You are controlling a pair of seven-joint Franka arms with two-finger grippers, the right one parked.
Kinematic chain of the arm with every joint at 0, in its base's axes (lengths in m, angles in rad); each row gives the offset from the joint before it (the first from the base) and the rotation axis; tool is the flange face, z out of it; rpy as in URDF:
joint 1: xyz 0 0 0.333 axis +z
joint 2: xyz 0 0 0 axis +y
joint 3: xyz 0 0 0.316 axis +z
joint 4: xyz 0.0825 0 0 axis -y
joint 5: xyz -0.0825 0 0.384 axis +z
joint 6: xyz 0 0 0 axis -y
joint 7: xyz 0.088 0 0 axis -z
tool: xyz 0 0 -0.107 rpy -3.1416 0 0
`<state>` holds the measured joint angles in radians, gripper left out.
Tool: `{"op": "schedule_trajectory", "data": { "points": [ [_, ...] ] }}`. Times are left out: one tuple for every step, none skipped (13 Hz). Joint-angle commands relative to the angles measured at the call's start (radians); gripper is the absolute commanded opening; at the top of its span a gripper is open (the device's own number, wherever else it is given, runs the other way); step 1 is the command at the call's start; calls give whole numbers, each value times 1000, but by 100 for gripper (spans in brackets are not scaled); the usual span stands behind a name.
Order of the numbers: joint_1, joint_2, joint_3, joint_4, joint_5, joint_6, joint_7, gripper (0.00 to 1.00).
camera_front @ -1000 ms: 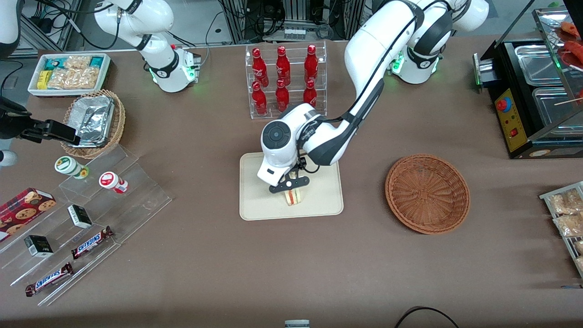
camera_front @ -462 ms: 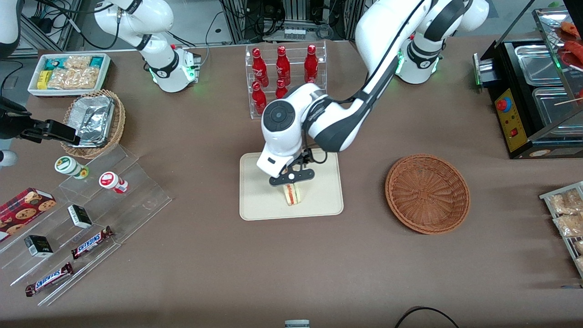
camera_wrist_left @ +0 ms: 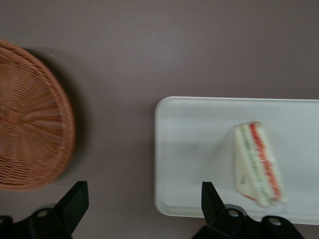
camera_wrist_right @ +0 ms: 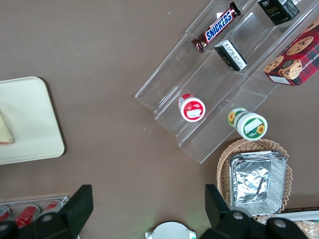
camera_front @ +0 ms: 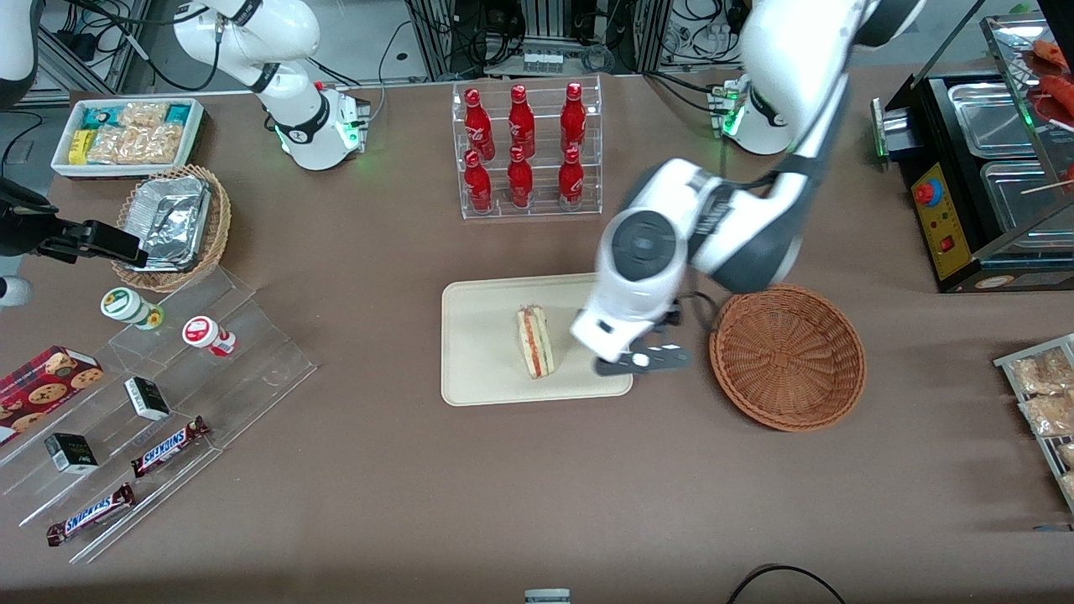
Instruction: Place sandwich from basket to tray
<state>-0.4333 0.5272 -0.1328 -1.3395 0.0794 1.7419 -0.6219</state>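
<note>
The sandwich (camera_front: pixel 534 341) lies on the cream tray (camera_front: pixel 478 369), its red, yellow and green layers facing up; the left wrist view shows the sandwich (camera_wrist_left: pixel 258 164) resting free on the tray (camera_wrist_left: pixel 194 149). The reddish-brown wicker basket (camera_front: pixel 787 356) stands empty toward the working arm's end, and the basket (camera_wrist_left: pixel 30 119) also shows from the wrist. My left gripper (camera_front: pixel 642 361) hovers above the tray's edge, between the sandwich and the basket. It is open, fingers (camera_wrist_left: pixel 75 199) spread wide with nothing between them.
A clear rack of red bottles (camera_front: pixel 524 147) stands farther from the front camera than the tray. Toward the parked arm's end are acrylic steps with snacks (camera_front: pixel 159 394), a tan basket of foil trays (camera_front: pixel 172 222) and a white snack box (camera_front: pixel 126 134). A black food warmer (camera_front: pixel 982 176) sits toward the working arm's end.
The gripper has let go of the sandwich, risen and swung off it toward the basket. The sandwich stays lying on the tray.
</note>
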Motion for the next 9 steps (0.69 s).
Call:
{"op": "schedule_trajectory", "data": {
  "points": [
    [115, -142, -11, -171, -4, 8, 172, 100],
    [155, -174, -11, -202, -15, 4, 238, 100],
    [186, -206, -11, -234, -18, 2, 293, 100],
    [217, -243, -11, -269, -18, 4, 335, 100],
    [240, -278, -11, -303, -18, 4, 359, 100],
    [254, -312, -10, -332, -18, 1, 387, 100],
    [280, -347, -8, -358, -18, -5, 427, 100],
    [306, -381, -8, -381, -18, -27, 474, 100],
    [333, -410, -7, -392, -18, -53, 534, 100]
  ]
}}
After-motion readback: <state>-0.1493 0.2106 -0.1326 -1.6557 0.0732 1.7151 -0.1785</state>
